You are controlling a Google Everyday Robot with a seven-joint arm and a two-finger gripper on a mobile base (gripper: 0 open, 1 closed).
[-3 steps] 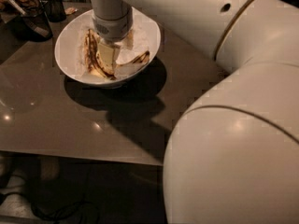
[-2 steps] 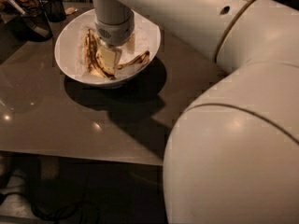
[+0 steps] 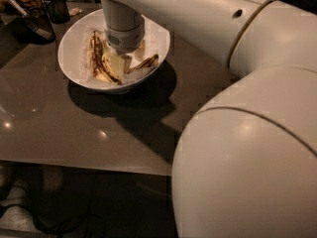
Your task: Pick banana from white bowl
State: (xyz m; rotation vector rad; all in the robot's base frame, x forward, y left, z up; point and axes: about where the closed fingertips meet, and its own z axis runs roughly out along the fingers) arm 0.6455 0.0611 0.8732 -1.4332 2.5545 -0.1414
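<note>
The white bowl (image 3: 74,38) stands toward the back of the dark table, left of centre. Inside it lies the banana (image 3: 97,58), yellow with brown blotches, along the bowl's left side and floor. Another brown-streaked banana piece (image 3: 147,62) lies at the bowl's right side. My gripper (image 3: 117,63) reaches straight down into the bowl from above, with its tips down among the bananas at the bowl's middle. The wrist and arm hide the bowl's centre.
The dark glossy table (image 3: 59,128) has its front edge near the frame's lower left. Dark containers (image 3: 34,14) and a dark cup (image 3: 58,6) stand at the far left corner behind the bowl. My large white arm (image 3: 247,133) fills the right half of the view.
</note>
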